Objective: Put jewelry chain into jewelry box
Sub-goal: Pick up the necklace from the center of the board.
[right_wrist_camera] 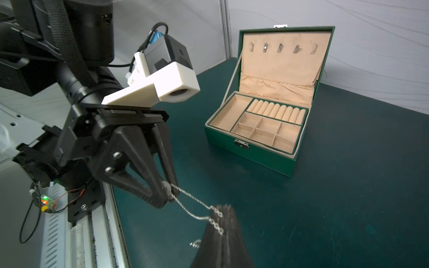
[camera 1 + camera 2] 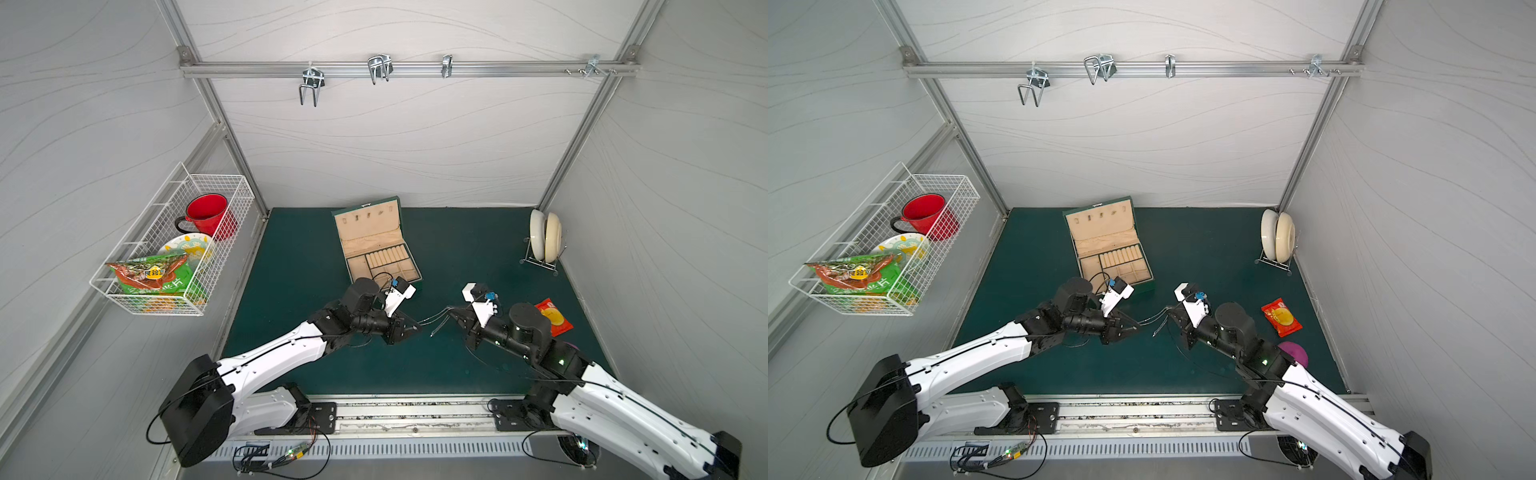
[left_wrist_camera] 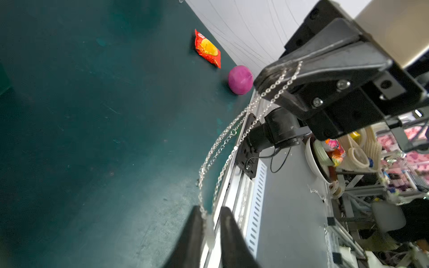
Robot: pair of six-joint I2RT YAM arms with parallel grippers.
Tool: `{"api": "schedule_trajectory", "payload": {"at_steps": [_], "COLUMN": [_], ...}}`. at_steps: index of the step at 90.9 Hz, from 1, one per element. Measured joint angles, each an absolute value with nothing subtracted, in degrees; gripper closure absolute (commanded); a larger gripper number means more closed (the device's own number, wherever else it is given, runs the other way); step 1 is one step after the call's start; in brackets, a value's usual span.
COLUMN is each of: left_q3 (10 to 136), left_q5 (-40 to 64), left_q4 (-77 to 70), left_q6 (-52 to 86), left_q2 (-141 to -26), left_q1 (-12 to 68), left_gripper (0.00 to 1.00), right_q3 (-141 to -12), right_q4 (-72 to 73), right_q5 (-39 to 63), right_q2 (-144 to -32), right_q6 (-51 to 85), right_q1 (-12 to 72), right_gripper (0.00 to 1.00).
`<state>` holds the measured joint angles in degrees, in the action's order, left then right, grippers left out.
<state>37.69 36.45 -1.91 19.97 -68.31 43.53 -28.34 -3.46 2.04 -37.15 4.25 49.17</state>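
The jewelry box point(image 2: 368, 222) point(image 2: 1100, 222) point(image 1: 255, 153) is a dark green case that stands open at the back of the mat, showing beige lining and empty compartments. The thin silver jewelry chain point(image 2: 436, 318) point(image 2: 1154, 320) point(image 3: 222, 139) point(image 1: 192, 199) sags in two strands between my grippers, above the mat in front of the box. My right gripper point(image 2: 451, 311) point(image 3: 257, 81) point(image 1: 224, 208) is shut on the chain, and a short end dangles below it. My left gripper point(image 2: 417, 328) point(image 3: 211, 211) point(image 1: 168, 195) has its jaws slightly apart, with the chain's other end and a small pale piece lying against one finger.
A red snack packet point(image 2: 554, 316) point(image 3: 207, 50) and a purple ball point(image 2: 1293, 353) point(image 3: 240, 80) lie on the mat's right side. A rack with two plates point(image 2: 544, 241) stands at the back right. On the left wall hangs a wire basket point(image 2: 174, 249).
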Motion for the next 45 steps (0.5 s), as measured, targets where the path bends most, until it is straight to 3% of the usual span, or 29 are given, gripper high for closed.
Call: {"api": "schedule_trajectory", "payload": {"at_steps": [5,9,20,45], "left_q3": [37.4,37.1,36.0,38.9], "left_q5": [34.9,33.5,27.7,1.0], "left_q4": [-2.6,-2.9,-2.5,8.4], "left_q6": [20.1,20.6,22.9,29.0], "left_q2": [-69.1,-69.4,-68.8,-70.1], "left_q1": [43.2,42.6,37.7,24.0], "left_gripper": [0.12,0.01,0.00,0.00], "right_q3": [-28.9,-29.2,-30.0,-30.4], "right_q4": [-4.2,-4.7,-6.4,-9.0], "right_q5": [1.2,0.3,-2.3,-5.7], "right_q2": [-38.3,-39.2,-41.6,-43.5], "right_q6": [4.0,3.7,3.0,2.9], "right_q1": [49.2,49.2,49.2,49.2], "right_gripper": [1.00,1.00,1.00,1.00]}}
